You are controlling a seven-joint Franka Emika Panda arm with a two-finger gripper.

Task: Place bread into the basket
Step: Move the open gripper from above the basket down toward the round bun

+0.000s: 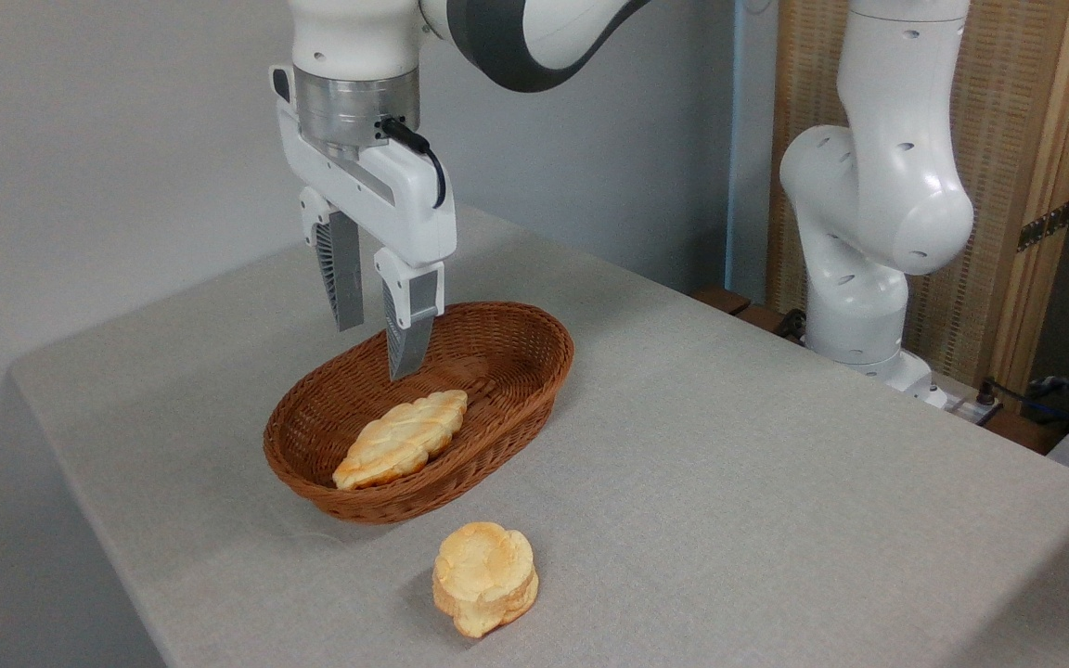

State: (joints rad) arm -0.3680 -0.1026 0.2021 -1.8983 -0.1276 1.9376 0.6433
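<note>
Two pieces of bread share a grey table [776,482] with a wicker basket [534,357] in the fixed camera's single view, and only one of them is inside. A long, pale braided loaf [402,438] lies along the basket floor, while the round golden bun [484,577] that the task concerns sits on the cloth just in front of the basket's near rim, clear of it and untouched.

Above the far end of the basket hangs the gripper [377,325], pointing straight down, its two fingers [346,278] fully parted and holding nothing. The arm's white base stands at the table's far right edge.

Judging from this, the pick has not begun: the gripper must travel over the basket toward the camera and then drop onto the bun. Trouble could come in several ways. The jaws can open no wider, so a descent off the bun's centre could press into its top rather than straddle it. A low crossing could clip the rim and shove the basket. The lobed, soft-looking bun may also squash or slip if gripped off-centre.
</note>
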